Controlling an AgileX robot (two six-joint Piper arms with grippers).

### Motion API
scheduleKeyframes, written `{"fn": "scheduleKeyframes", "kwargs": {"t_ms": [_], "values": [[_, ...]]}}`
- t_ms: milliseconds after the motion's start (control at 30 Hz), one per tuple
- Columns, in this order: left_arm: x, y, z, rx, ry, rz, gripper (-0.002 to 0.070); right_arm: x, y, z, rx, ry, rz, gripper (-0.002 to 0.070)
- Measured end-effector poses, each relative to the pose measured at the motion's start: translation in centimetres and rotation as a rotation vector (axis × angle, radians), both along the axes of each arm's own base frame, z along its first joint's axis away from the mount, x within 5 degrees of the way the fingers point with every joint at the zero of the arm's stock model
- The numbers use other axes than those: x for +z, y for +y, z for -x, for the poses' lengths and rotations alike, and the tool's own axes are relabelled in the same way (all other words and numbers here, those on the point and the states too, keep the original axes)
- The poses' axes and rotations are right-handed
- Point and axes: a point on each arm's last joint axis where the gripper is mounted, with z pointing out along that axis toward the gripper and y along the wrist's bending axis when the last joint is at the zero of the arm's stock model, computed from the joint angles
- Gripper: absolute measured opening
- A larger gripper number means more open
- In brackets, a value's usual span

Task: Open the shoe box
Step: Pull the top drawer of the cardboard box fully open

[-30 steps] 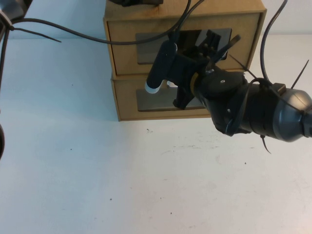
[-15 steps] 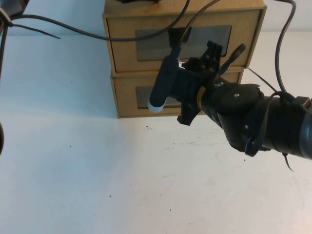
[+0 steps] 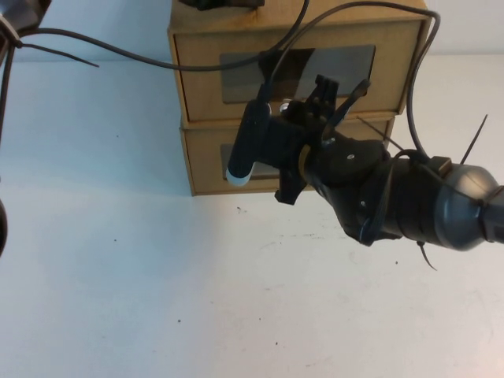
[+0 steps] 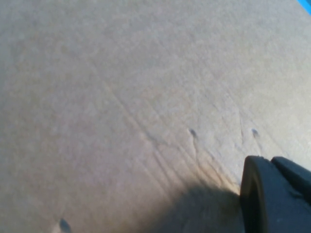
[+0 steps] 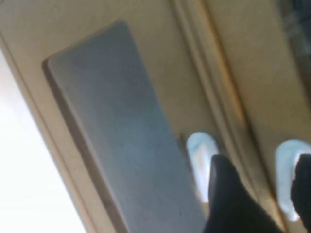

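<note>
Two cardboard shoe boxes are stacked at the back of the table, the upper box (image 3: 197, 79) on the lower box (image 3: 203, 169), each with a grey window in its drawer front. My right gripper (image 3: 340, 88) points at the fronts near the seam between them, open. In the right wrist view its dark fingers (image 5: 226, 194) stand apart before two pale finger holes (image 5: 198, 145), next to a grey window (image 5: 112, 136). My left gripper (image 3: 220, 4) rests on top of the upper box. The left wrist view shows two dark fingertips close together against cardboard (image 4: 121, 97).
The right arm's bulky wrist (image 3: 409, 193) and its white-tipped camera (image 3: 244, 146) hide the middle of the lower drawer front. Black cables (image 3: 118, 53) loop across the upper box. The white table (image 3: 157, 291) spreads in front of the boxes.
My right gripper has dropped from the upper window toward the seam between the boxes, then shifted left. Its fingers stay apart. The boxes and left gripper have not moved.
</note>
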Motion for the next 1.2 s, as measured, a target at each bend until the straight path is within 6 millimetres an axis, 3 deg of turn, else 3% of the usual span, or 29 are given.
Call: {"fn": "scheduleKeyframes", "kwargs": {"t_ms": [400,633,967,1200], "values": [[0.0,0.0,0.0,-0.003,0.004,-0.002,-0.0005,0.4,-0.6,-1.3,-0.042,-0.022,-0.007,0.0254],[0.0,0.0,0.0,-0.003,0.004,-0.002,-0.0005,0.6,-0.7,-1.5,-0.037,-0.031,0.012,0.0191],[0.0,0.0,0.0,-0.003,0.004,-0.002,-0.0005,0.6,-1.0,-1.8,-0.026,-0.024,0.006,0.0168],[0.0,0.0,0.0,-0.003,0.004,-0.002,-0.0005,0.6,-1.1,-1.9,-0.02,-0.034,0.02,0.0085]]}}
